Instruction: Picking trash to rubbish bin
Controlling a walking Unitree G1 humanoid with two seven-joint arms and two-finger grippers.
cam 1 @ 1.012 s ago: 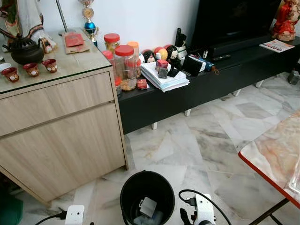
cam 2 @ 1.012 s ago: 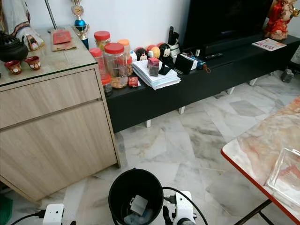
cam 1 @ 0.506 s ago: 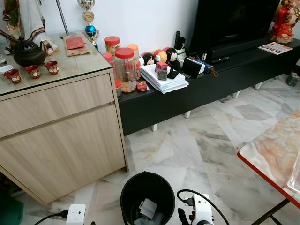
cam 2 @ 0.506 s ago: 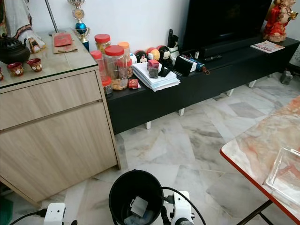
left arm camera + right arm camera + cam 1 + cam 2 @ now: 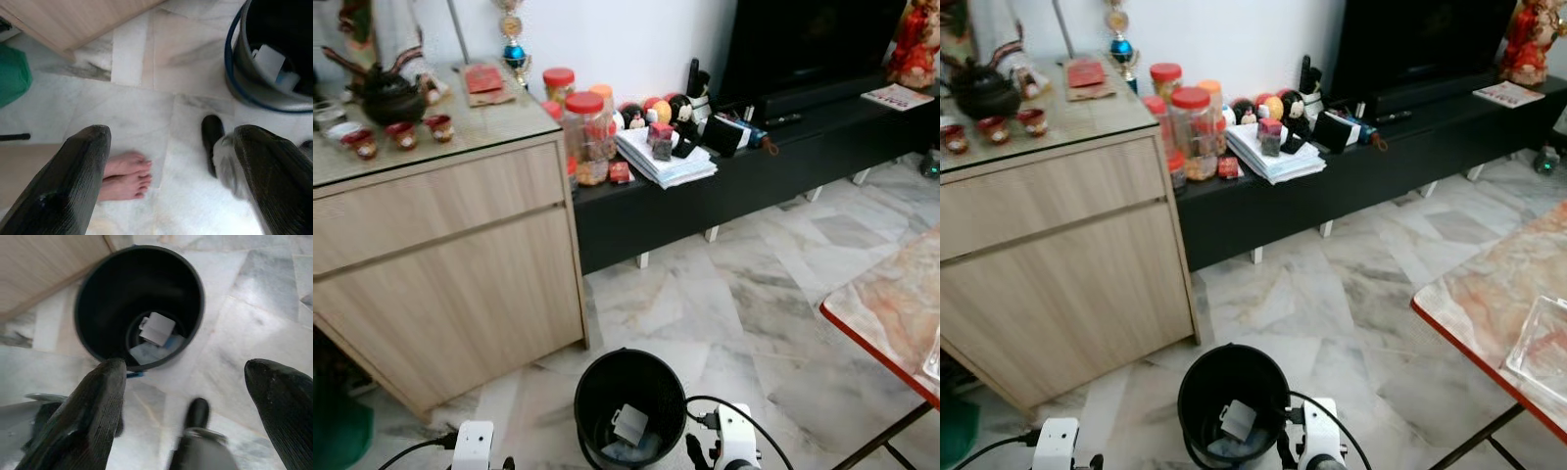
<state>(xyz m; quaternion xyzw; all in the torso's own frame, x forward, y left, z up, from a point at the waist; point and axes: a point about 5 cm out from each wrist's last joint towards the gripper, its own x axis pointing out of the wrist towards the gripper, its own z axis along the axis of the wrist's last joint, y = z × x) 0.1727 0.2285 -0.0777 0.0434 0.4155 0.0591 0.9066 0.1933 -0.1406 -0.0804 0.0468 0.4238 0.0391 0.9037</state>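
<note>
Since a second ago your head camera has swung slightly, so the whole room slid rightward in view; nothing in it seems to have shifted.

You face a wooden cabinet (image 5: 450, 255) and, beside it, a long black TV bench (image 5: 754, 171), with a marble-topped table (image 5: 1498, 313) to your right. On the marble floor at your feet stands the black rubbish bin (image 5: 631, 401), with a white carton (image 5: 157, 329) and other scraps already at its bottom.

Your right gripper (image 5: 195, 406) hangs just beside the bin, fingers spread wide and holding nothing. Your left gripper (image 5: 171, 181) is likewise spread and empty over bare floor, where a person's bare feet (image 5: 124, 175) stand close.

You look to be between pieces, so find the next scrap first, and mind those feet when you step.

No writing is readable; the red-lidded jars (image 5: 587, 137) are too small to make out.
</note>
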